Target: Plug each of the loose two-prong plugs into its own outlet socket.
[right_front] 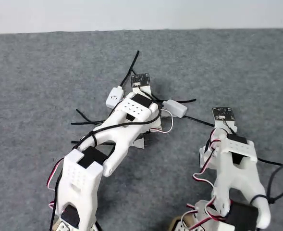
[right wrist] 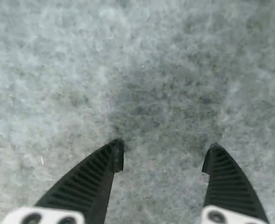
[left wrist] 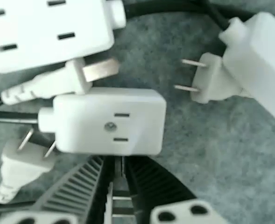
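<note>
Left end effector (left wrist: 114, 162) faces three plugs (left wrist: 207, 81), three outlet sockets (left wrist: 95, 123).

A grey, felt-like cloth (right_front: 35, 72) spreads across the whole work surface, rough and mottled when seen up close. Behind its far edge runs a plain pale wall (right_front: 141, 14). The light is soft and even, casting faint shadows.
</note>
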### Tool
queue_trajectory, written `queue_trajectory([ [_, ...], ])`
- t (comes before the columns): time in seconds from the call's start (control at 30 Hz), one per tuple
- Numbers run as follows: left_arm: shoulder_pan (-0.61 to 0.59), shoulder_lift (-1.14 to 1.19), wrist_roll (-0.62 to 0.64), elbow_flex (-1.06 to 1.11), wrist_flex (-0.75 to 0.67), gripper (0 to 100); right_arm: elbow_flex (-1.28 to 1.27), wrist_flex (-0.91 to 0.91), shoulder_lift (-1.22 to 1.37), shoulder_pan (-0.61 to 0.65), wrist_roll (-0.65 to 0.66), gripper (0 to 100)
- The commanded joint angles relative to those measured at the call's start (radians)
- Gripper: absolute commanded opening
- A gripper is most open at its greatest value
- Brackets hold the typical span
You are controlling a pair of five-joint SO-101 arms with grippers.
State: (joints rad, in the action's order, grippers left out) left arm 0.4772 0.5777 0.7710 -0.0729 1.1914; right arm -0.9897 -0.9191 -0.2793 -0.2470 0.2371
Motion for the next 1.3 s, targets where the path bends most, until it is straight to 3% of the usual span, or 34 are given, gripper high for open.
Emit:
queue_trajectory([
  [0.0, 0.003, -0.011, -0.014, -0.018, 0.041, 1, 0.052, 0.013, 0.002, 0.012, 0.012, 26.6],
  [0.2, 0.002, -0.164, -0.051, 0.119, -0.063, 2, 0.049, 0.015, 0.002, 0.033, 0.012, 26.6],
  [0.33, -0.008, -0.345, -0.034, 0.231, -0.146, 9, 0.041, 0.016, 0.002, 0.051, 0.012, 26.6],
  [0.43, -0.052, -0.411, 0.081, 0.309, -0.235, 20, 0.04, 0.016, 0.002, 0.051, 0.012, 26.6],
  [0.6, -0.107, -0.345, 0.247, 0.343, -0.319, 47, 0.038, 0.012, 0.002, 0.054, 0.054, 26.6],
  [1.13, -0.054, -0.018, 0.315, -0.002, 0.034, 44, 0.038, 0.01, 0.002, 0.056, 0.107, 26.6],
  [1.27, 0.008, -0.018, 0.207, -0.001, 0.041, 44, 0.038, 0.008, 0.002, 0.076, 0.109, 26.6],
])
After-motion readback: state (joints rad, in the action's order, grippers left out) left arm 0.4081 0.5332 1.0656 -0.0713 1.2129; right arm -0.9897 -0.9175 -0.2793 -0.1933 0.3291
